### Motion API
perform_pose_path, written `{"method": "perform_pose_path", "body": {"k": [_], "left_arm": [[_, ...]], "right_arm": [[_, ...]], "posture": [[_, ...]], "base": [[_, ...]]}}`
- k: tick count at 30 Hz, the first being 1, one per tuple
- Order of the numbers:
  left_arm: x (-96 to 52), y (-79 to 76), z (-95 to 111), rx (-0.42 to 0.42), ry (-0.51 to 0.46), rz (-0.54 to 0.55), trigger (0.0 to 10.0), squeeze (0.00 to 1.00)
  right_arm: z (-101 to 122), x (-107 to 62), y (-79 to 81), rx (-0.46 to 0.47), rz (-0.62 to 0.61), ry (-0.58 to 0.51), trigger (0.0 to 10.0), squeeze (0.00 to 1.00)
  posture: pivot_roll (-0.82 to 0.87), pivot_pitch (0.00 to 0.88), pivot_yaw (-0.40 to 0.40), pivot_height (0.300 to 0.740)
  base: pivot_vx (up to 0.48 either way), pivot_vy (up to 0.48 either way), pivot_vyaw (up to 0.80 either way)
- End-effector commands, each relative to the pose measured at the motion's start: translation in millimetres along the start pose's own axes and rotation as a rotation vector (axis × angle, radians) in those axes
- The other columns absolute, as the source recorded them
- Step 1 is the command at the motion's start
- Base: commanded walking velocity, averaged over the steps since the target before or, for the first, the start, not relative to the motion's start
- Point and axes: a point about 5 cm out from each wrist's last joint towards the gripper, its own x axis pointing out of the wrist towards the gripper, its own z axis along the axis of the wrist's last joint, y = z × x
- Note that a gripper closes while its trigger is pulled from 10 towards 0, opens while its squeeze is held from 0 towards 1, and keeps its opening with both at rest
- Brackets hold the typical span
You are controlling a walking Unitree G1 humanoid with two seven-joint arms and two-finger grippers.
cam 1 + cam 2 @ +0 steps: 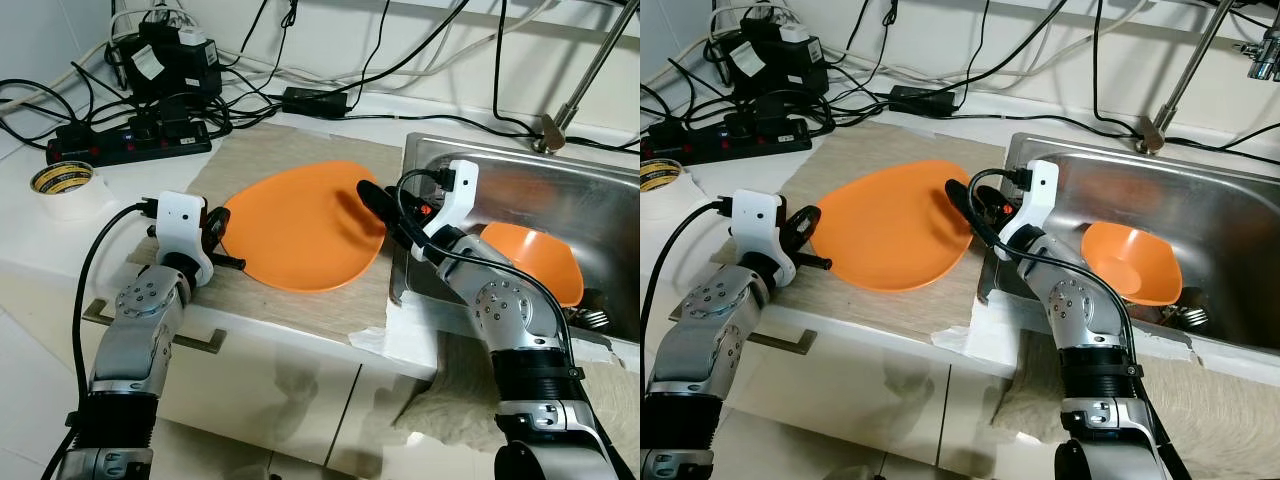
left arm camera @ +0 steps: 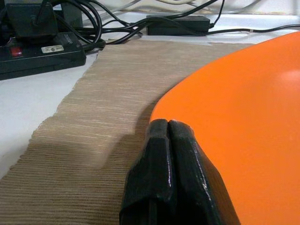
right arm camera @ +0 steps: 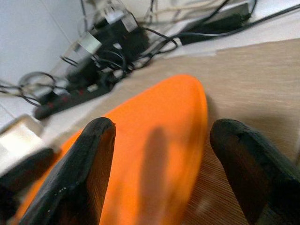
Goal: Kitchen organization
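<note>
A large orange plate (image 1: 300, 225) lies on a beige ribbed mat (image 1: 270, 150) on the counter. My left gripper (image 1: 222, 242) rests at the plate's left rim, its fingers (image 2: 161, 154) pressed together with nothing seen between them and the rim just beside them. My right gripper (image 1: 372, 200) is over the plate's right rim, close to the sink's edge. Its two fingers (image 3: 91, 159) stand wide apart and hold nothing. An orange bowl (image 1: 530, 260) sits tilted inside the steel sink (image 1: 560, 180).
A black power strip (image 1: 130, 145) with plugs and tangled cables runs along the back wall. A roll of tape (image 1: 62, 180) lies at the far left. The faucet (image 1: 585, 75) rises behind the sink. Some cutlery (image 1: 590, 318) lies beside the bowl.
</note>
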Motion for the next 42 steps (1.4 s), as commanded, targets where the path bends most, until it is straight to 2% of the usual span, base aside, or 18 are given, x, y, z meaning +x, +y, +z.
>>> {"method": "perform_pose_path", "body": {"k": [1, 2, 3, 4, 7, 15, 16, 17, 18, 19, 22, 26, 27, 29, 32, 38, 42], "left_arm": [[-5.9, 1.2, -36.7, -0.015, 0.168, 0.011, 10.0, 0.0], [-5.9, 1.2, -36.7, -0.015, 0.168, 0.011, 10.0, 0.0], [-6.3, 1.9, -36.8, -0.013, 0.167, 0.013, 10.0, 0.0], [-6.8, 2.5, -37.2, -0.011, 0.168, 0.015, 10.0, 0.0], [-7.1, 3.0, -38.2, -0.008, 0.17, 0.014, 10.0, 0.0], [-5.1, 5.5, -36.3, -0.001, 0.17, 0.011, 10.0, 0.0], [-4.2, 5.7, -35.6, 0.003, 0.169, 0.007, 10.0, 0.0], [-3.8, 5.0, -35.5, 0.007, 0.169, 0.001, 10.0, 0.0], [-3.7, 4.7, -35.5, 0.009, 0.17, -0.002, 10.0, 0.0], [-3.5, 4.5, -35.1, 0.009, 0.169, -0.004, 10.0, 0.0], [-3.1, 4.7, -34.2, 0.012, 0.167, -0.006, 10.0, 0.0], [-3.0, 5.2, -33.9, 0.014, 0.167, -0.007, 10.0, 0.0], [-2.8, 5.4, -33.9, 0.017, 0.169, -0.008, 10.0, 0.0], [-2.9, 5.3, -34.1, 0.018, 0.169, -0.01, 10.0, 0.0], [-2.9, 5.1, -34.2, 0.018, 0.169, -0.011, 10.0, 0.0], [-3.7, 4.7, -34.4, 0.017, 0.17, -0.01, 10.0, 0.0], [-3.8, 3.9, -34.0, 0.016, 0.168, -0.012, 10.0, 0.0]], "right_arm": [[-2.5, -0.6, -8.7, -0.101, -0.084, 0.006, 10.0, 0.51], [-2.5, -0.6, -8.7, -0.101, -0.084, 0.006, 10.0, 0.51], [-1.0, 0.2, -10.5, -0.167, -0.117, -0.005, 10.0, 1.0], [1.5, 0.8, -11.5, -0.233, -0.142, -0.02, 10.0, 1.0], [3.1, 1.0, -10.5, -0.273, -0.147, -0.021, 10.0, 1.0], [-5.7, 1.0, -15.6, -0.169, -0.178, -0.007, 10.0, 1.0], [-8.4, 2.0, -16.8, -0.127, -0.189, -0.014, 10.0, 1.0], [-9.5, 2.9, -17.3, -0.094, -0.198, -0.022, 10.0, 0.69], [-9.9, 3.2, -17.2, -0.084, -0.199, -0.023, 10.0, 0.69], [-10.1, 4.2, -16.4, -0.057, -0.193, -0.028, 10.0, 0.0], [-10.0, 7.7, -11.9, 0.015, -0.165, -0.041, 10.0, 0.0], [-9.8, 10.2, -8.2, 0.049, -0.149, -0.047, 10.0, 0.0], [-9.5, 13.5, -3.6, 0.093, -0.123, -0.053, 10.0, 0.0], [-10.0, 14.6, -2.0, 0.108, -0.115, -0.052, 10.0, 0.0], [-14.9, 18.5, 4.6, 0.188, -0.079, -0.033, 10.0, 0.0], [-19.7, 21.4, 9.9, 0.199, -0.057, -0.012, 10.0, 0.0], [-20.4, 22.9, 10.0, 0.159, -0.067, -0.008, 10.0, 0.0]], "posture": [[0.13, 0.0, -0.071, 0.74], [0.13, 0.0, -0.071, 0.74], [0.14, 0.0, -0.071, 0.74], [0.14, 0.0, -0.071, 0.74], [0.14, 0.0, -0.07, 0.74], [0.14, 0.0, -0.064, 0.74], [0.14, 0.0, -0.06, 0.74], [0.14, 0.0, -0.059, 0.74], [0.14, 0.0, -0.058, 0.74], [0.14, 0.0, -0.056, 0.74], [0.15, 0.0, -0.054, 0.74], [0.15, 0.0, -0.054, 0.74], [0.15, 0.0, -0.054, 0.74], [0.15, 0.0, -0.052, 0.74], [0.15, 0.0, -0.054, 0.74], [0.16, 0.0, -0.057, 0.74], [0.16, 0.0, -0.058, 0.74]], "base": [[0.0, 0.0, 0.0], [0.0, 0.0, 0.0], [0.0, 0.0, 0.0], [0.0, 0.0, 0.0], [0.0, 0.0, 0.0], [0.0, 0.0, 0.0], [0.0, 0.0, 0.0], [0.0, 0.0, 0.0], [0.0, 0.0, 0.0], [0.0, 0.0, 0.0], [0.0, 0.0, 0.0], [0.0, 0.0, 0.0], [0.0, 0.0, 0.0], [0.0, 0.0, 0.0], [0.0, 0.0, 0.0], [0.0, 0.0, 0.0], [0.0, 0.0, 0.0]]}}
